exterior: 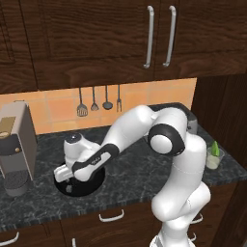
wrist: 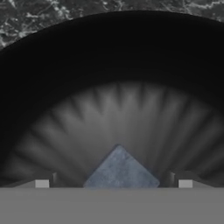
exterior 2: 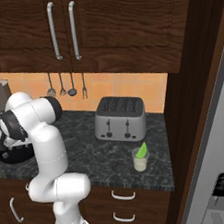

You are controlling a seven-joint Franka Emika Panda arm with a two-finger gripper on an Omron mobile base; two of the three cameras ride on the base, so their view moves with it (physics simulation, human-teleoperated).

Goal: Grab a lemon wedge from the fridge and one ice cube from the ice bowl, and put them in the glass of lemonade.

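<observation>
Black and shallow, the ice bowl [exterior: 82, 185] sits on the dark stone counter [exterior: 130, 178] at the left, just beside a grey coffee machine [exterior: 14, 144]. The gripper [exterior: 65, 174] is lowered into the bowl. In the hand view the finger tips [wrist: 42, 183] stand wide apart with a pale blue ice cube [wrist: 120, 168] lying between them on the bowl floor; nothing is held yet.

Moving right along the counter, a metal toaster [exterior 2: 120, 118] stands against the tiled wall. In front of it, near the counter edge, is the glass of lemonade [exterior 2: 140, 159], and the lemon wedge [exterior 2: 142, 150] already rests in its mouth, point upward. At the far right the grey fridge [exterior 2: 213, 165] is seen with its door closed.

Assessment: the lemon part appears complete. Outstanding are closing on the one cube, carrying it to the right across the counter, and dropping it into the glass.
</observation>
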